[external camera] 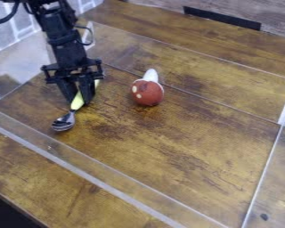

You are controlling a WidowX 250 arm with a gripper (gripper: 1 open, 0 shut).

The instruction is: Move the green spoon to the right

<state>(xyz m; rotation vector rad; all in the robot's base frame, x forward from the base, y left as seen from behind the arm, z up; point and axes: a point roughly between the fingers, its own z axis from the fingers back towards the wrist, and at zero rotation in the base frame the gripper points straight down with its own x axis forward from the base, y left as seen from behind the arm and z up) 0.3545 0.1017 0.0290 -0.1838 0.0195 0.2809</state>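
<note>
Positions are given relative to the red-brown rounded object with a white tip (148, 91), which lies on the brown wood-grained counter (187, 142). At the far left of the view, beyond the red-brown object and to its left, a clear, see-through panel (17, 64) borders the counter. Next in order, to the left of the red-brown object and slightly nearer the viewer, is the green spoon (77, 102), a small utensil with a yellow-green plastic handle and a shiny silver metal bowl. The bowl rests to the lower left of the handle, nearer the viewer than the red-brown object, and carries bright reflections. The handle slants up and away from the bowl, its upper part hidden among the fingers of the claw. The black, jointed mechanical claw (74, 89) reaches down from the upper left, also to the left of the red-brown object, with its fingertips around the handle. The claw is closed on the handle and has hold of the spoon. The red-brown object itself stands well apart from both spoon and claw; its white tip points away from the viewer. To its right, bare wood grain extends to a pale, translucent strip (273, 160) along the right side of the counter.
</note>
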